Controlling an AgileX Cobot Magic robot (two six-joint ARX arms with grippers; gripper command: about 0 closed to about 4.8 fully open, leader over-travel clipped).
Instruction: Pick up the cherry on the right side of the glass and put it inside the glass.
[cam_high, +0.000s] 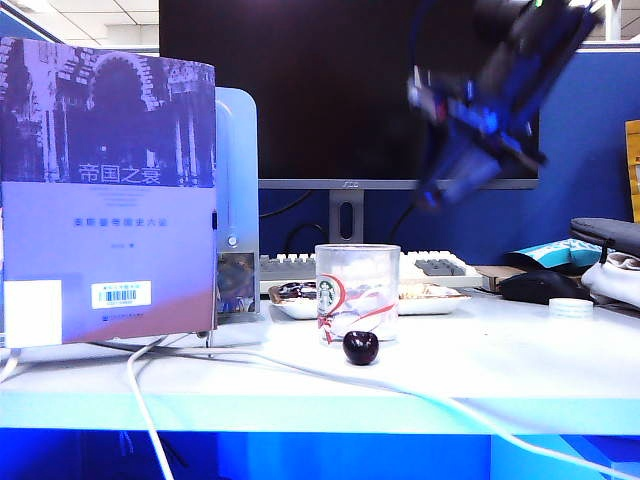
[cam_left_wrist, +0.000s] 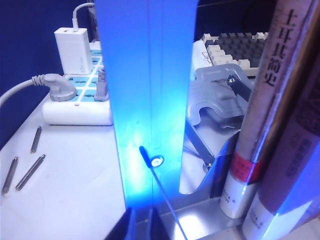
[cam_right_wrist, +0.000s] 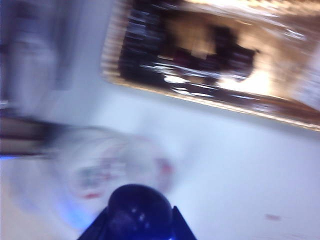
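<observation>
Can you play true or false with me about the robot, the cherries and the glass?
1. The right gripper is high up, right of the clear printed glass tumbler. True.
2. The glass lies on its side. False: it stands upright on the white table.
3. A dark red round cherry on the table sits just in front of the glass. True.
4. The right gripper is empty. False: its wrist view shows a small dark round cherry between its fingers.
5. The left gripper touches the glass. False: it is by an upright blue panel, with no glass in its view.
</observation>
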